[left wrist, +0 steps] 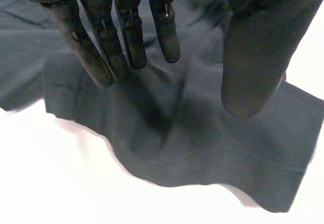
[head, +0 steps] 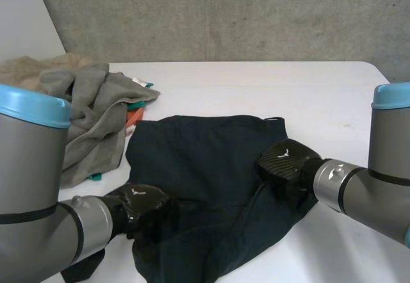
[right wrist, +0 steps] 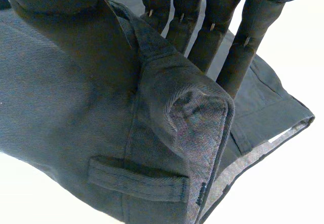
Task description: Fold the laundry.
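Two hands are set on dark trousers (head: 198,168) that are spread, somewhat rumpled, across the near middle of a white table (head: 256,91). Nearest, the left hand (head: 138,206) is placed at the trousers' near left edge. In its wrist view its fingers (left wrist: 126,36) are held straight and spread, well apart from the thumb (left wrist: 253,57), over the cloth with nothing clasped; whether the tips touch the cloth cannot be told. A little farther on, the right hand (head: 285,161) is laid on the right side of the trousers, where a raised fold of the waistband (right wrist: 192,117) is pinched between its thumb and its fingers (right wrist: 217,26). A belt loop (right wrist: 136,179) is seen on the band beyond the fingertips. Farther back at the left, a heap of other laundry (head: 83,129) is piled, with a grey-green cloth (head: 96,97) on top, a beige cloth (head: 32,68) behind it and an orange piece (head: 131,118) tucked under its edge. A grey wall (head: 224,14) is seen beyond the table's far edge.
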Robot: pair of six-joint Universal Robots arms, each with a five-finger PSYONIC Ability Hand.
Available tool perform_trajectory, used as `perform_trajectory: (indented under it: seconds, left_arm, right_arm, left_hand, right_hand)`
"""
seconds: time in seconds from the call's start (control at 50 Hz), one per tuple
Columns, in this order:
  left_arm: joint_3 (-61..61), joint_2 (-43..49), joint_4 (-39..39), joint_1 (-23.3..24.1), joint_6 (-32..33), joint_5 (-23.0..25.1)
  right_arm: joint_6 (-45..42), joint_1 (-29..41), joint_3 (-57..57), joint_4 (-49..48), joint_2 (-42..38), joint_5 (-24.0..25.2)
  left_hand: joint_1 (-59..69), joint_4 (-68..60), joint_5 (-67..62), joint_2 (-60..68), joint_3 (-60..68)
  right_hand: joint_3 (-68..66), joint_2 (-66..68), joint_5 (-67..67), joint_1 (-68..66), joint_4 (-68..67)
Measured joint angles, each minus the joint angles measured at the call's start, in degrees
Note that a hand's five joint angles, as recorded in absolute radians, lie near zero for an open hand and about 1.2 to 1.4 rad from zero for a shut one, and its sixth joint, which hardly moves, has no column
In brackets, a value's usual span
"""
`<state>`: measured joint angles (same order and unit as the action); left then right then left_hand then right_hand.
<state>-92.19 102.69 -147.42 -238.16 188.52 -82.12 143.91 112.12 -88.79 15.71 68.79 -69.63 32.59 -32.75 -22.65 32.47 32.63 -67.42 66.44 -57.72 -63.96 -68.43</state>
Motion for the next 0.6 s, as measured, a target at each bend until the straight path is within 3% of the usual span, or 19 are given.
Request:
perform_trajectory:
  seconds: [0.16, 0.28, 0.38, 0.42, 0.5, 0.6]
  left_arm:
    - [-2.38, -3.62, 1.82, 1.70, 0.29, 2.12]
    - [-2.94, -2.09, -0.90, 4.00, 0.69, -0.06]
    - [-1.59, 3.16, -5.41, 5.78, 1.97, -4.93]
    - [-0.69, 4.94, -6.66, 6.14, 2.57, -6.62]
    - [1.92, 7.64, -8.22, 6.36, 3.78, -9.00]
    - [8.85, 8.35, -9.57, 2.66, 5.36, -8.84]
  right_arm:
    - [1.26, 1.21, 1.49, -1.73, -2.11, -2.61]
    - [2.28, 1.86, 2.01, -2.10, -2.36, -3.44]
    - [2.60, 2.17, 2.01, -1.98, -1.70, -3.57]
    - [2.58, 2.17, 2.02, -1.91, -1.43, -3.57]
    - [2.55, 2.08, 2.35, -1.84, -1.07, -3.54]
    - [3.85, 1.57, 6.57, -4.42, -2.29, -3.70]
  left_hand:
    - [-6.10, 6.67, 6.58, -5.73, -5.97]
    - [-6.10, 7.49, 7.45, -6.53, -6.77]
    - [31.46, -27.82, -27.63, 28.21, 27.69]
    - [33.89, -34.48, -33.73, 34.84, 34.00]
    - [33.90, -35.66, -33.97, 35.71, 35.11]
    - [33.90, -35.68, -33.97, 35.85, 35.29]
  right_hand:
    - [0.00, 0.00, 0.00, 0.00, 0.00]
    - [0.00, 0.00, 0.00, 0.00, 0.00]
    - [0.00, 0.00, 0.00, 0.00, 0.00]
    - [0.00, 0.00, 0.00, 0.00, 0.00]
    - [0.00, 0.00, 0.00, 0.00, 0.00]
    - [0.00, 0.00, 0.00, 0.00, 0.00]
